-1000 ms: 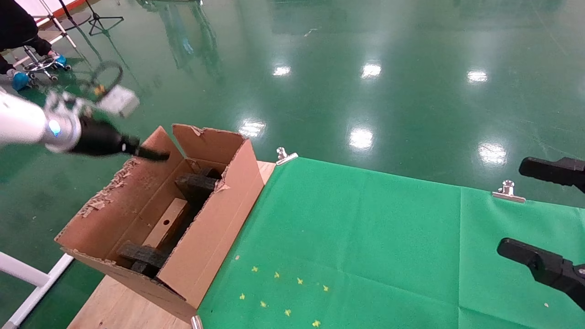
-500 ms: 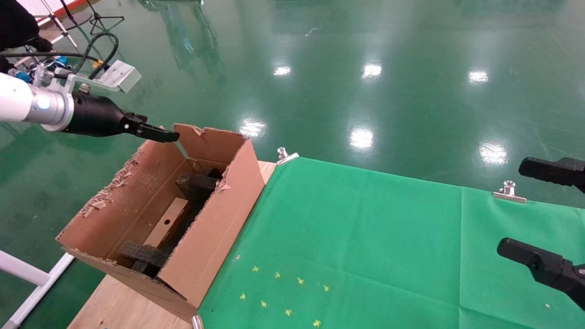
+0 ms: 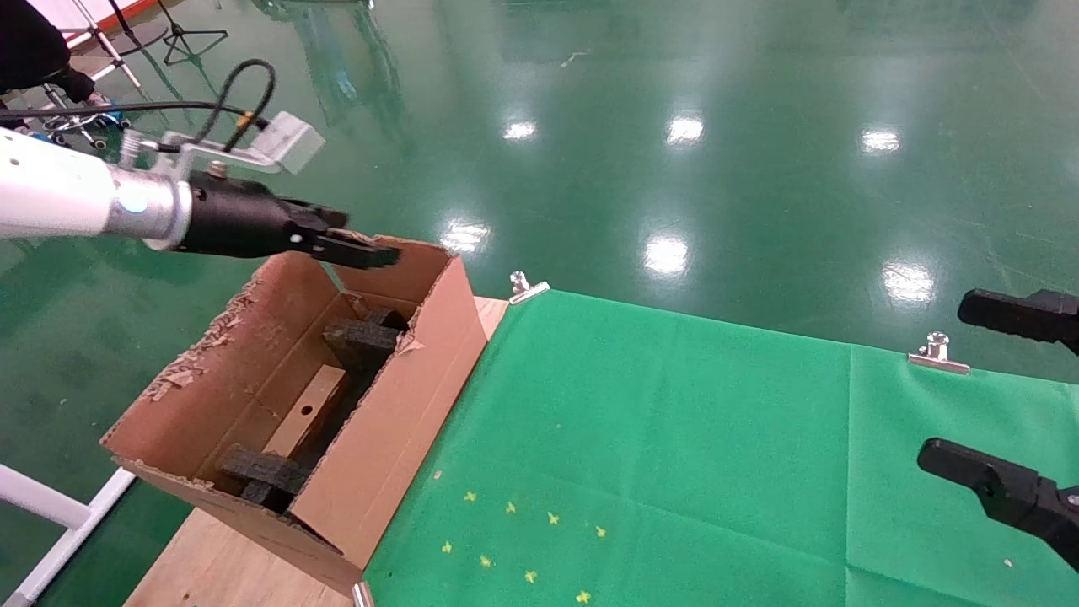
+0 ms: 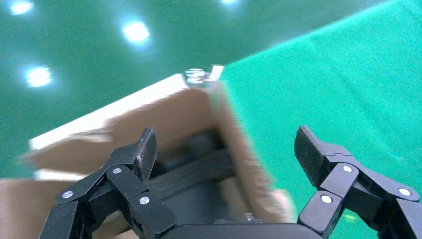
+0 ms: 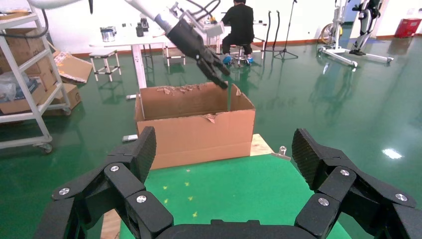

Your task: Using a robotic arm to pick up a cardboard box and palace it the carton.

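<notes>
The carton [image 3: 396,421], large and brown with ragged flaps, stands at the table's left end and holds dark foam blocks [image 3: 362,337]. A slim tan piece [image 3: 308,413] with a small hole lies between the blocks; I cannot tell whether it is the cardboard box. No small taped box shows elsewhere. My left gripper [image 3: 375,253], on the white arm, hovers open and empty over the carton's far end. In the left wrist view the gripper [image 4: 226,144] is above the carton [image 4: 164,112]. My right gripper [image 3: 948,384] is open and empty at the far right, also seen in its wrist view [image 5: 224,144].
A green cloth [image 3: 674,438] covers the table, held by metal clips [image 3: 527,287] [image 3: 937,352]. Small yellow marks [image 3: 523,539] dot its front. Bare wood [image 3: 211,565] shows under the carton. A white frame [image 3: 50,506] stands left of the table. The floor beyond is glossy green.
My left gripper has moved right, from beside the carton's left flap to above its far end. The carton and the right arm have not moved.
</notes>
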Controlling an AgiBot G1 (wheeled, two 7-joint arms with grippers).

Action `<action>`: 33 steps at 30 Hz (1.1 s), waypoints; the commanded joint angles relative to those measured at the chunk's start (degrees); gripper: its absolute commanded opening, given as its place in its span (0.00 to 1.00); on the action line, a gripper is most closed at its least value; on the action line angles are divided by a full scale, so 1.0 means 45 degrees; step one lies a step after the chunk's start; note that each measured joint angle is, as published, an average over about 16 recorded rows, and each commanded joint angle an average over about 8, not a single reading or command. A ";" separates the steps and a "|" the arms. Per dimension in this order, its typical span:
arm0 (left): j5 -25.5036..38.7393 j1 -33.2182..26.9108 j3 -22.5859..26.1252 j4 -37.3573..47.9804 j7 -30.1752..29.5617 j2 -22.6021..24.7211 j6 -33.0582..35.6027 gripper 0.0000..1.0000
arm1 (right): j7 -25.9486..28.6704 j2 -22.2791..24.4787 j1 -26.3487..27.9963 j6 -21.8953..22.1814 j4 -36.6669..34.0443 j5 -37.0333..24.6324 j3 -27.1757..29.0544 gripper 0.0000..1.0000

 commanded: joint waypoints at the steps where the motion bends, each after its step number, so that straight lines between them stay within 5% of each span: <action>1: -0.0304 0.0379 -0.0386 -0.0381 0.0173 -0.0034 0.0168 1.00 | 0.0000 0.0000 0.0000 0.0000 0.0000 0.0000 0.0000 1.00; 33: -0.5308 0.6618 -0.6750 -0.6653 0.3018 -0.0590 0.2935 1.00 | 0.0000 0.0000 0.0000 0.0000 0.0000 0.0000 0.0000 1.00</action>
